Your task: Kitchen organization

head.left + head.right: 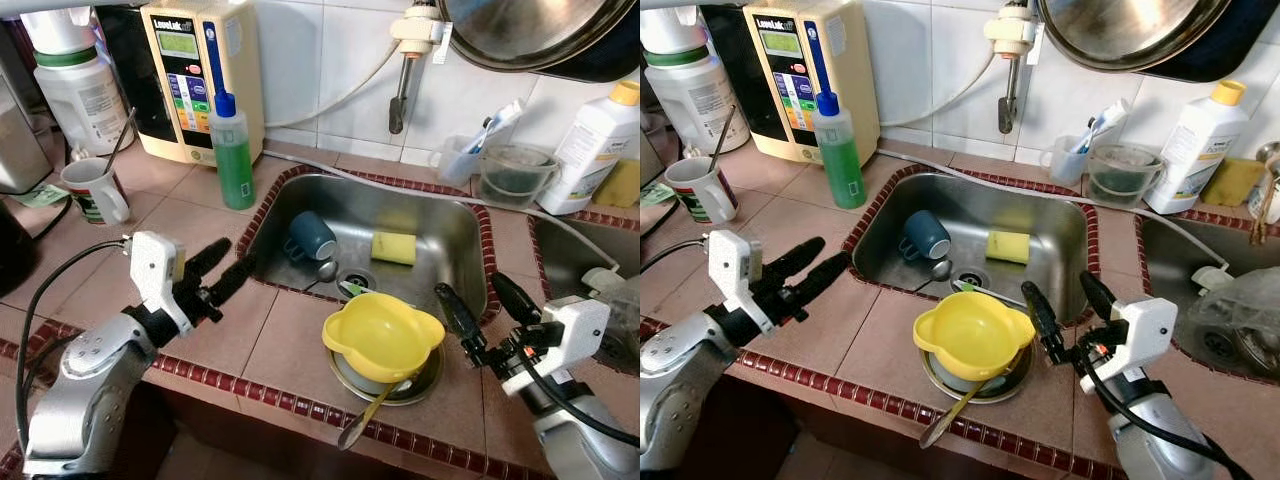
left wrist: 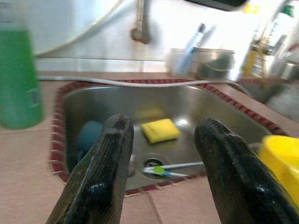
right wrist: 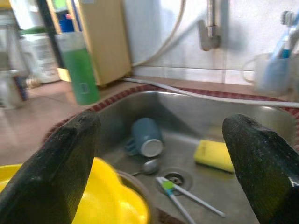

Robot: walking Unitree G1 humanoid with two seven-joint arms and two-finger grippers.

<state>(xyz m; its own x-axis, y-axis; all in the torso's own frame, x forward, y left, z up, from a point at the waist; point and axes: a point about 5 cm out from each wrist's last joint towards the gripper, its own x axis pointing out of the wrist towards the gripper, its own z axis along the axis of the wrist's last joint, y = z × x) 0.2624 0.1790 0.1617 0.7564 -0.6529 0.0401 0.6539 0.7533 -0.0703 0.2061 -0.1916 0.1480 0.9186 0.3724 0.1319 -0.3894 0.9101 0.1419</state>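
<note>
A steel sink (image 1: 452, 232) holds a blue mug (image 1: 310, 236) on its side, a yellow sponge (image 1: 394, 247), a spoon (image 1: 326, 270) and a toothbrush (image 3: 187, 196). On the tiled counter in front stands a yellow bowl (image 1: 381, 334) on a steel dish (image 1: 425, 377), with a long spoon (image 1: 372, 410) sticking out. My left gripper (image 1: 222, 270) is open, hovering left of the sink's front corner. My right gripper (image 1: 488, 303) is open just right of the yellow bowl, empty.
A green soap bottle (image 1: 231, 150) and a cream water machine (image 1: 200, 70) stand behind the sink on the left. A white mug (image 1: 94, 190) with a spoon sits far left. Clear containers (image 1: 515, 172) and a white bottle (image 1: 593, 146) are back right. A second basin (image 1: 570, 255) lies right.
</note>
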